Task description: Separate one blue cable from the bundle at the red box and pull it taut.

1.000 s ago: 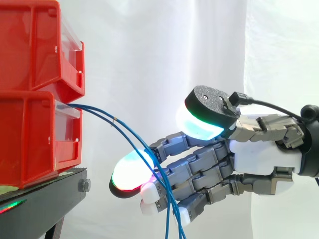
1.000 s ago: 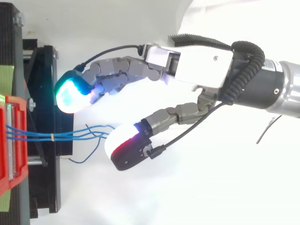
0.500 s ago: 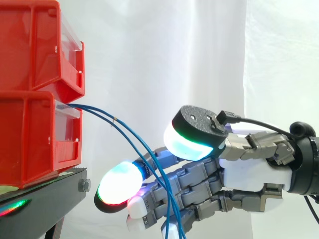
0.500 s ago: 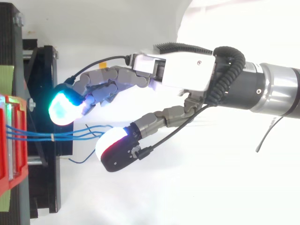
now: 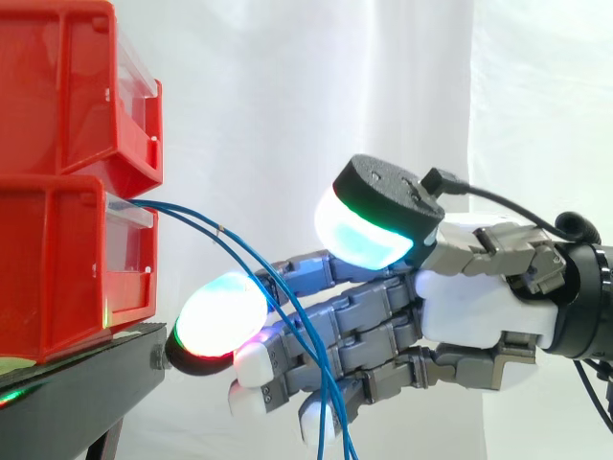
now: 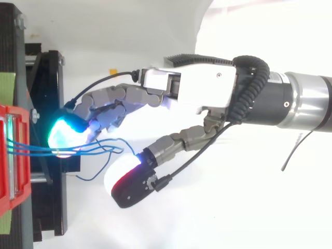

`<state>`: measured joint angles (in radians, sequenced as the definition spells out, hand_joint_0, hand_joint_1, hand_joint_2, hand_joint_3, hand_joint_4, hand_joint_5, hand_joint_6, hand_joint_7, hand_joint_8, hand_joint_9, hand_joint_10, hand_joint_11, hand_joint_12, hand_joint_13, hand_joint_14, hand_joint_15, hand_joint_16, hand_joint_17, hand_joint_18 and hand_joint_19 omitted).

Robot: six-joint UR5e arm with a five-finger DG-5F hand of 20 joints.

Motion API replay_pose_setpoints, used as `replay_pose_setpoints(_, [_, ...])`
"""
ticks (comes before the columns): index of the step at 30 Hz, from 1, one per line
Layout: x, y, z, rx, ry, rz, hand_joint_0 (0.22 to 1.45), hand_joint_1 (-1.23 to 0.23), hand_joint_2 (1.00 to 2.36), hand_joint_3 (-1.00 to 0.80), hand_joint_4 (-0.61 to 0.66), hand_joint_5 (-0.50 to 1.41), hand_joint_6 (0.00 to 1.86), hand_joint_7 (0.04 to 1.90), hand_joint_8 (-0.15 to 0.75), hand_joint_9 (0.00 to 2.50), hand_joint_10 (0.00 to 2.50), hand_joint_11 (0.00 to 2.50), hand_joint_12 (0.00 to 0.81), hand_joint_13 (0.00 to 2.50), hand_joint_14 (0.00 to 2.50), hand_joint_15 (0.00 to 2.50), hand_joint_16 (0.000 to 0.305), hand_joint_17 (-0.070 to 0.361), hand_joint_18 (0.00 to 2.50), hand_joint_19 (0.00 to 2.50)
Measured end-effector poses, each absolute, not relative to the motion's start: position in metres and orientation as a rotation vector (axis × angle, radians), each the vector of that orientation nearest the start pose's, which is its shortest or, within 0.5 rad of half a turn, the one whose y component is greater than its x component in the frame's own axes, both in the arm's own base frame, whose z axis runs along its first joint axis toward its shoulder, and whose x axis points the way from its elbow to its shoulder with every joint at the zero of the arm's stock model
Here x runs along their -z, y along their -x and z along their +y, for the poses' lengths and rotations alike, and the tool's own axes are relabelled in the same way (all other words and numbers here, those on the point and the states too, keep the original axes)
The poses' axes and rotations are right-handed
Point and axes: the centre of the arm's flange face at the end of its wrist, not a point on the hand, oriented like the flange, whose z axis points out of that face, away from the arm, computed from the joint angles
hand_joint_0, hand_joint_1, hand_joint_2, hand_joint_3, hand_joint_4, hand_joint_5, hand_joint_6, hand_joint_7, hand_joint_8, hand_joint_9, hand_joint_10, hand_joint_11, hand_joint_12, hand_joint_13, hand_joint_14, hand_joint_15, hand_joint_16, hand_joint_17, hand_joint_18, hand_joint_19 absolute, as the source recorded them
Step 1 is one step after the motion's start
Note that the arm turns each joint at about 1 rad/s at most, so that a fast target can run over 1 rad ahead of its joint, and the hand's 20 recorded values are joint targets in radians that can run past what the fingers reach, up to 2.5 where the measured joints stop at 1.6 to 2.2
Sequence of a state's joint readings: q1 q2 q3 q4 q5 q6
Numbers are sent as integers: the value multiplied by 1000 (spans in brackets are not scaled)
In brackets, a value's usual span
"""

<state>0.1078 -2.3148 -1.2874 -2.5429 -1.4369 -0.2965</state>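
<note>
Several thin blue cables [image 5: 206, 228] leave the front of the lower red bin [image 5: 57, 259] as a bundle and sag down to the right. In the top view the blue cables [image 6: 31, 148] are tied with a small band near the bin, then loop loosely. My hand [image 5: 469, 307] reaches in from the right with straight fingers pointing at the bin. The cables cross in front of the fingers [image 5: 335, 316] and hang below them. The foremost glowing fingertip [image 6: 62, 136] lies under the bundle at the stand's edge. The thumb [image 6: 129, 176] stands apart on the near side, clear of the cables.
A second red bin [image 5: 57, 86] sits stacked on the lower one. Both rest on a black stand [image 5: 77, 383] whose edge lies just left of my fingertips. A white curtain hangs behind, and a short blue loose end [image 6: 91, 176] lies below the bundle.
My hand has moved left toward the bins. The leading fingertip has gone from beside the cables to under the bundle at the stand's edge. The thumb is still apart from the fingers.
</note>
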Motion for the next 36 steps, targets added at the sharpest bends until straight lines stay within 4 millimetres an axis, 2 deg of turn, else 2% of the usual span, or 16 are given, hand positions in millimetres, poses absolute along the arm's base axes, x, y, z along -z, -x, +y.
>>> replay_pose_setpoints(9, [-220, -766, -51, -1175, -995, 1133, 621, -626, 1004, -439, 322, -189, 503, 861, 348, 586, 9, 412, 384, 585, 10, 301, 51, 115, 658, 578])
replay_pose_setpoints(16, [-221, -767, -51, -1243, -1040, 1098, 620, -625, 1004, -442, 332, -183, 503, 866, 352, 603, 11, 420, 385, 601, 10, 306, 51, 115, 666, 586])
replay_pose_setpoints(23, [-223, -768, -53, -1268, -1041, 1072, 659, -603, 1013, -331, 330, -150, 503, 1039, 356, 682, 10, 470, 380, 663, 11, 327, 50, 113, 720, 597])
replay_pose_setpoints(29, [-224, -768, -58, -1274, -1037, 1064, 682, -643, 1015, -223, 287, -127, 502, 1177, 363, 732, 11, 495, 384, 726, 12, 351, 51, 114, 778, 618])
replay_pose_setpoints(33, [-224, -768, -60, -1276, -1035, 1073, 683, -650, 1014, -241, 275, -116, 501, 1243, 373, 780, 11, 519, 385, 761, 14, 371, 51, 114, 823, 620])
replay_pose_setpoints(36, [-224, -768, -60, -1279, -1032, 1076, 638, -637, 1011, -358, 277, -111, 500, 1275, 378, 806, 11, 528, 388, 790, 13, 375, 51, 114, 843, 617])
